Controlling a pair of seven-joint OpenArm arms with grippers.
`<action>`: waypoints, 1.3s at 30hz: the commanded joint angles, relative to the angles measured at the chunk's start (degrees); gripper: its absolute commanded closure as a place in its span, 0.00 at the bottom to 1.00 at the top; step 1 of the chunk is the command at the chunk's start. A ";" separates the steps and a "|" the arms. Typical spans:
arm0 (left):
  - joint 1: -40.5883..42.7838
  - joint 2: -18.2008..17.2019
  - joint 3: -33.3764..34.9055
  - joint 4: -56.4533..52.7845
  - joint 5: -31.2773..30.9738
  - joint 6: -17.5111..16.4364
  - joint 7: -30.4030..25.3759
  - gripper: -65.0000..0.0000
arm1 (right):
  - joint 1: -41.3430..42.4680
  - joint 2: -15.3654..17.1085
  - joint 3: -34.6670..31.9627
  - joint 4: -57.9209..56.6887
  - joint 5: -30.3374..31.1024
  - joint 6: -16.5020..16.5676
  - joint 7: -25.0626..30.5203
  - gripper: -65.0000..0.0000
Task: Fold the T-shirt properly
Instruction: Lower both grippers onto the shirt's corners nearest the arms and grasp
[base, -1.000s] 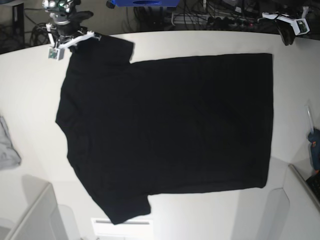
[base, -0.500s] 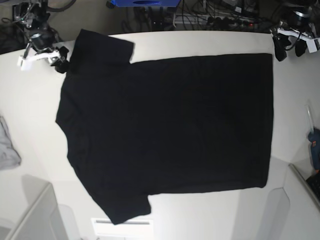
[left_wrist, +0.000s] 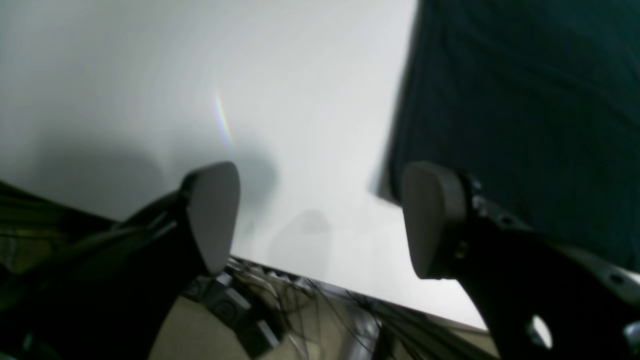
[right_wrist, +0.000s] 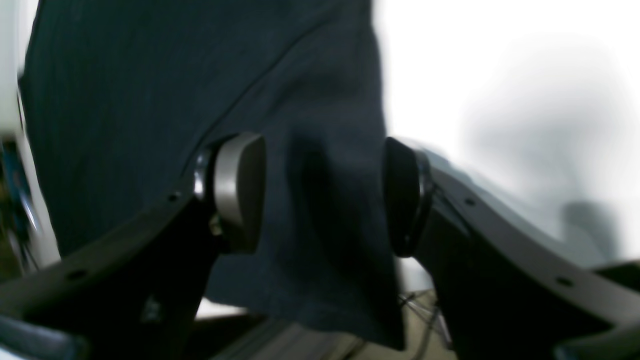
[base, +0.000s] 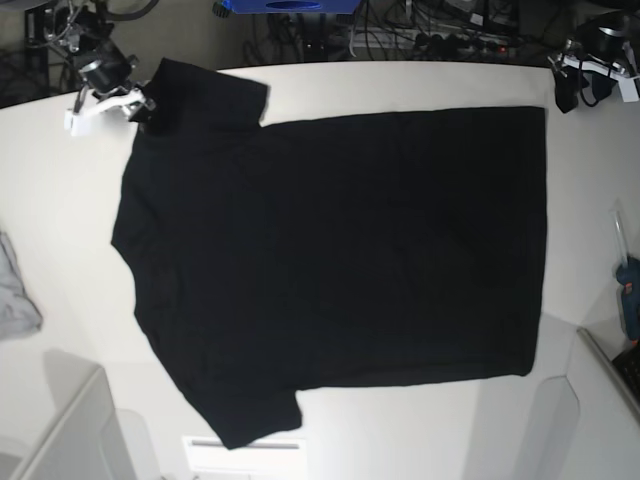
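The right tool (base: 140, 103) has swung back in from the tabletop's (base: 400, 82) far-left corner to the sleeve of the black T-shirt (base: 340, 250) — its pads now straddle the sleeve edge, apart and not yet closed. The left tool (base: 578, 92) has edged outward, hovering spread over bare tabletop just beside the hem corner at the far-right. The shirt lies flat and unfolded mid-tabletop — grasping seems imminent.

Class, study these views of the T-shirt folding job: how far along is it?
Done: the T-shirt lies spread flat on the table, plain side up. In hand: the open right gripper straddles a sleeve edge; the open left gripper hovers over bare table beside the hem corner. Left: every fold.
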 joint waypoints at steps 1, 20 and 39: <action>0.02 -0.65 0.49 0.80 -1.02 -0.43 -1.09 0.25 | -0.89 -0.23 -0.81 0.01 -2.37 -0.97 -2.52 0.47; -8.24 -0.56 5.76 -8.70 -1.02 -0.26 -0.74 0.25 | -0.72 -2.25 -0.37 -0.87 -4.13 -0.97 -2.78 1.00; -10.18 1.64 11.65 -11.60 -1.02 -0.17 -0.74 0.39 | -0.80 -2.16 -0.46 -0.87 -4.13 -0.97 -2.87 1.00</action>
